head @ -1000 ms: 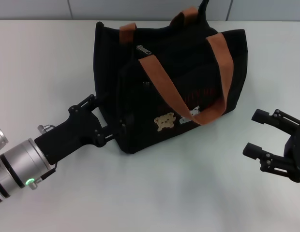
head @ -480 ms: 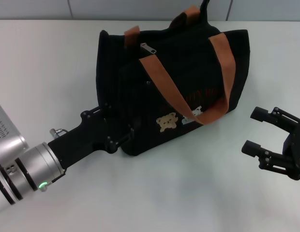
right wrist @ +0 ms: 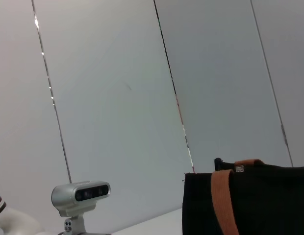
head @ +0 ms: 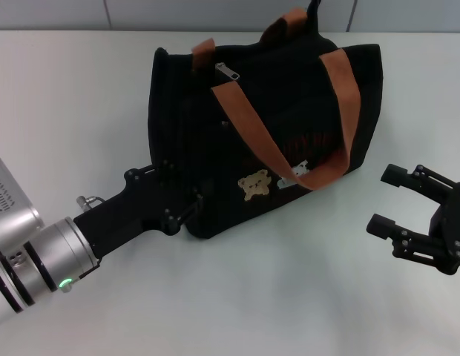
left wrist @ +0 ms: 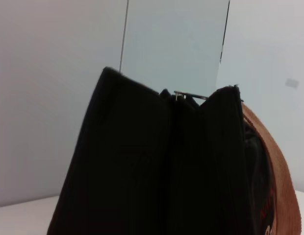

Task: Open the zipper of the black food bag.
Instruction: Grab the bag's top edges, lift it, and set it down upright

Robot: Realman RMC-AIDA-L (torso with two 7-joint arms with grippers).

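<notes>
The black food bag (head: pixel 274 141) stands on the white table (head: pixel 81 96), with its orange-brown handles (head: pixel 248 133) draped over it. Its zipper runs along the top edge, and the silver pull tab (head: pixel 225 71) lies near the far left corner. My left gripper (head: pixel 178 194) is pressed against the bag's near left end with its fingers spread on either side of the corner. The left wrist view is filled by that end of the bag (left wrist: pixel 157 166), with a small metal piece (left wrist: pixel 184 95) at the top. My right gripper (head: pixel 388 200) hovers open to the right of the bag, holding nothing.
The right wrist view shows the bag's end (right wrist: pixel 260 200) with an orange strap (right wrist: pixel 223 203), and a grey camera on a stand (right wrist: pixel 81 193) before the wall panels. White tabletop (head: pixel 289 297) stretches around the bag in front.
Over the last second my left gripper pushed forward to the bag's end, and the bag shifted slightly right. My right gripper drifted a little towards the bag.
</notes>
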